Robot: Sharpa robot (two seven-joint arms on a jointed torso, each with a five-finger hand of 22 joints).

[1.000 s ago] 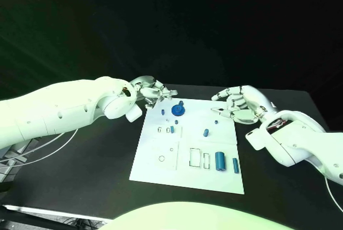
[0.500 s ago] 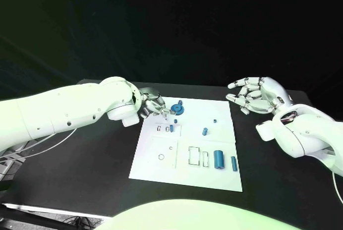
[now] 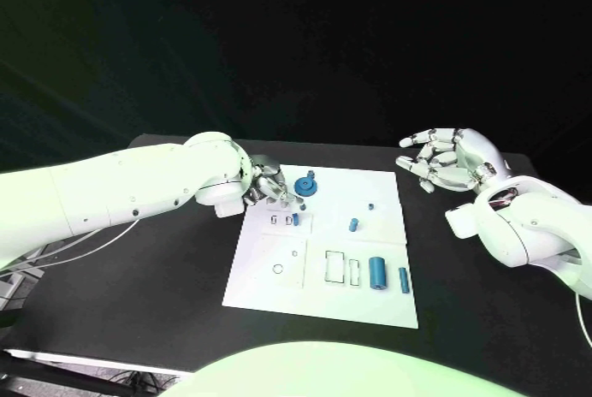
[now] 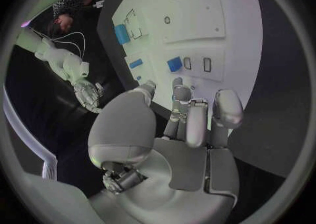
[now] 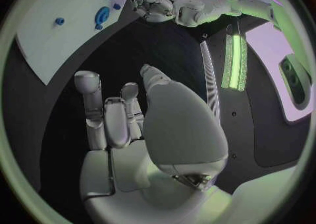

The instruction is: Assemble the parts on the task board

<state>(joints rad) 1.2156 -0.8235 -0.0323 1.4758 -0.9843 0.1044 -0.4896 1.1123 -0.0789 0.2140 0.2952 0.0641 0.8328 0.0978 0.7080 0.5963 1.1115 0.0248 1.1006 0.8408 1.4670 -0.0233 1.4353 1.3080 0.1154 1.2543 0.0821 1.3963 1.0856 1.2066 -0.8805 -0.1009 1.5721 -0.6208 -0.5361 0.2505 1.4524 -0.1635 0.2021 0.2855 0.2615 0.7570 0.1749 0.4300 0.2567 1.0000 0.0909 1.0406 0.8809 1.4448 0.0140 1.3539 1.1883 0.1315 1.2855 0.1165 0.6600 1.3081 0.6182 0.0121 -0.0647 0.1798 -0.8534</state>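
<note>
The left arm comes in from the side and bends at the wrist, so the left hand (image 3: pixel 267 185) points down at the far left corner of the board. Its fingers (image 4: pixel 187 118) are bent, slightly apart, and hold nothing. The right hand (image 3: pixel 450 160) is raised off to the right side, palm turned inward, fingers (image 5: pixel 105 116) loosely curved and empty.

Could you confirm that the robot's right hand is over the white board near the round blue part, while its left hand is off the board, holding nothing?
The hands are swapped. The head view shows the left hand by the round blue part on the white board, the right hand off it, holding nothing.
</note>
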